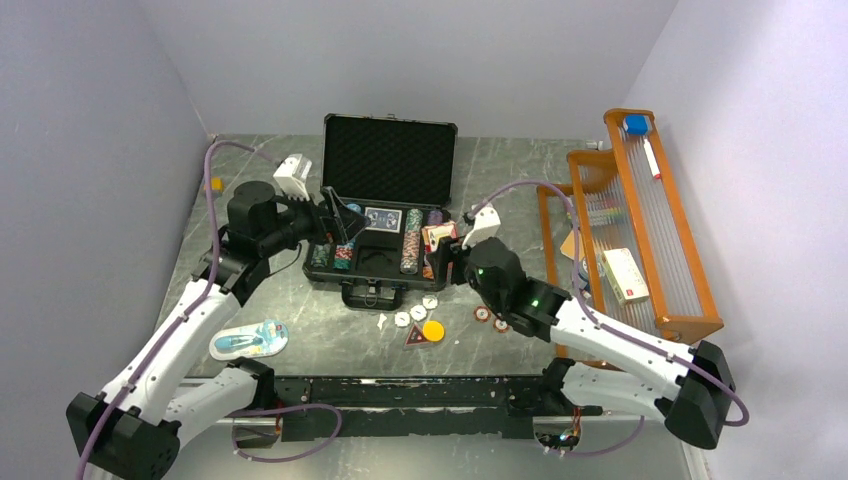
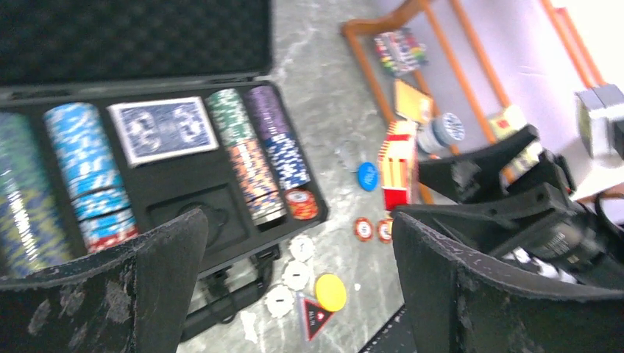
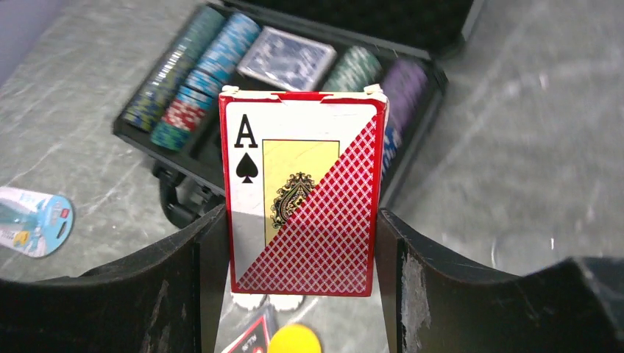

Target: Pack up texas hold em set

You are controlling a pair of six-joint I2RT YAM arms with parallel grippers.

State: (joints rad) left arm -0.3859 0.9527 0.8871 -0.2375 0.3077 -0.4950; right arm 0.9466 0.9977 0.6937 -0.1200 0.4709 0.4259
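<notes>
The black briefcase (image 1: 390,160) lies open at mid table, with rows of striped poker chips (image 1: 412,243) and a blue card deck (image 1: 383,218) in its foam tray. My right gripper (image 1: 445,255) is shut on the red card deck (image 3: 302,198) and holds it upright just right of the case; the deck also shows in the left wrist view (image 2: 397,165). My left gripper (image 1: 340,225) is open and empty above the case's left chip rows (image 2: 81,176). White discs (image 1: 415,310), a yellow disc (image 1: 433,330), a triangular marker (image 1: 413,337) and two red chips (image 1: 490,318) lie in front of the case. A blue disc (image 2: 367,176) lies right of it.
A blue-white blister pack (image 1: 248,340) lies at the front left. An orange wooden rack (image 1: 640,220) with boxes stands along the right wall. The small white housing on my left wrist is left of the case lid. Walls close in on three sides.
</notes>
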